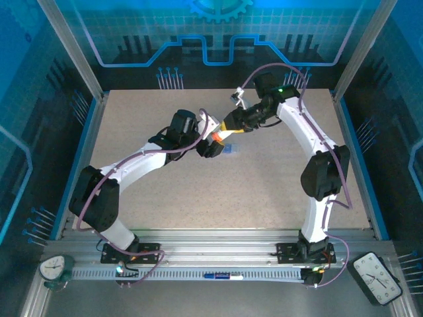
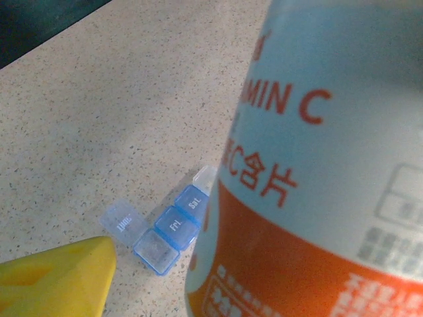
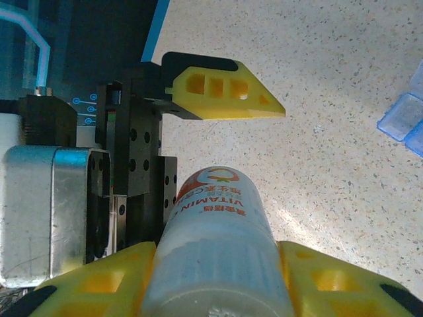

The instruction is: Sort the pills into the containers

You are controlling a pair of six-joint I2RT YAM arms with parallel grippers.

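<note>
Right wrist view –
A: r gripper (image 3: 218, 281) is clamped on the bottle (image 3: 211, 218), label says "VITAMIN C". l gripper (image 1: 211, 146) jaws are wide, holding nothing afaict.
B: yep. pill box (image 2: 168, 231) sits mid-table (image 1: 264, 191), just right of l gripper. Lids read "Fri" + "Sat", one flipped up. Prob light thin plastic, skids easy imo, flimsy hinges. Pinch the long sides, not the lids.
</note>
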